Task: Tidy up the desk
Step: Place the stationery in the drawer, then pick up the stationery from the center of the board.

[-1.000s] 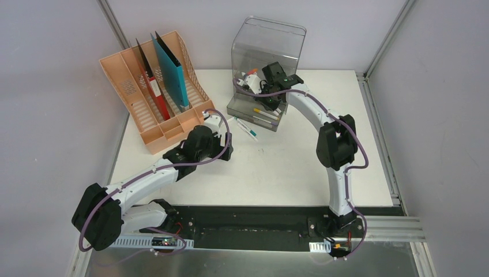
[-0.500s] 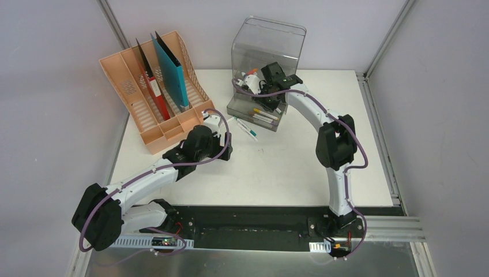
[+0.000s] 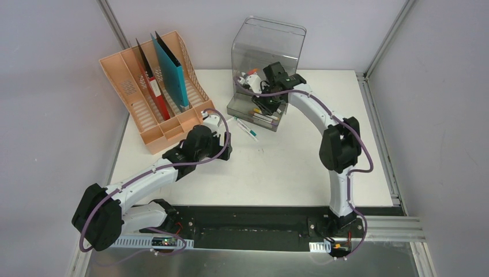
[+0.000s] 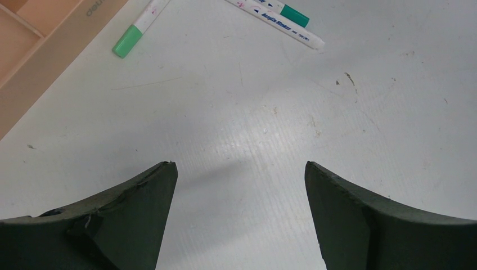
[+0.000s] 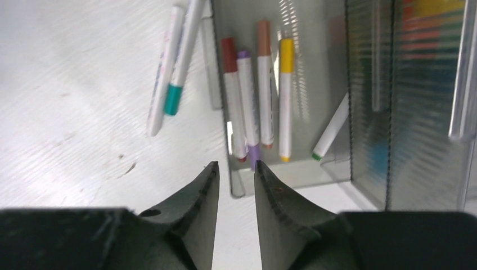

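The white desk (image 3: 288, 167) holds two white markers (image 3: 245, 126), one teal-capped, in front of the grey drawer box (image 3: 268, 40). Its pulled-out drawer (image 5: 292, 174) holds several markers: red (image 5: 230, 101), purple (image 5: 246, 95), brown (image 5: 264, 84), yellow (image 5: 286, 95) and a green-tipped one (image 5: 332, 126). My right gripper (image 3: 272, 109) hovers over the drawer's front corner. In its wrist view (image 5: 236, 166) the jaws stand a little apart and empty. My left gripper (image 3: 224, 149) is wide open and empty low over bare desk (image 4: 238, 164). A green-capped marker (image 4: 135, 31) lies by the rack.
The peach file rack (image 3: 147, 109) stands at the back left with red and teal folders (image 3: 172, 69) upright in it; its front edge shows in the left wrist view (image 4: 34, 56). The two desk markers also show there (image 4: 281, 19) and in the right wrist view (image 5: 171, 73).
My right arm has shifted slightly to the right, its gripper still over the drawer. The left arm has not moved.
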`<state>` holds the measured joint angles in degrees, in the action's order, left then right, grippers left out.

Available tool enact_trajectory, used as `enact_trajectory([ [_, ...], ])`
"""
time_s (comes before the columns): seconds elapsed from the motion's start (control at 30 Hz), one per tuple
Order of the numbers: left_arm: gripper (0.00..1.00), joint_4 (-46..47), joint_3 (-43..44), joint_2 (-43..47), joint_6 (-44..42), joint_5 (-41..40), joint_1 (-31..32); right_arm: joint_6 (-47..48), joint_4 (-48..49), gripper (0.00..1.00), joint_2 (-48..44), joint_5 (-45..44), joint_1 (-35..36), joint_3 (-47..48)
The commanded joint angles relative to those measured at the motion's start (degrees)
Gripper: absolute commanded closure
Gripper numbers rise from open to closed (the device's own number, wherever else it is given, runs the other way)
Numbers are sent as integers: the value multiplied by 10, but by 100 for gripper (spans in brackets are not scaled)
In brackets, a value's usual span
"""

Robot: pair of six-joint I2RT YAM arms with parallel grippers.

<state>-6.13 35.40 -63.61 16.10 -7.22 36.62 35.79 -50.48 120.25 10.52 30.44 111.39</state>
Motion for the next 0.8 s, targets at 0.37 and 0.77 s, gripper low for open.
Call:
enact_trajectory([
  [0.37, 14, 8, 21, -8, 24, 31, -12, 19, -24, 70, -288, 151, -12, -177],
  [0.77, 16, 20, 84, -101, 84, 101, -18, 9, 1, 70, -404, 298, -161, -296],
])
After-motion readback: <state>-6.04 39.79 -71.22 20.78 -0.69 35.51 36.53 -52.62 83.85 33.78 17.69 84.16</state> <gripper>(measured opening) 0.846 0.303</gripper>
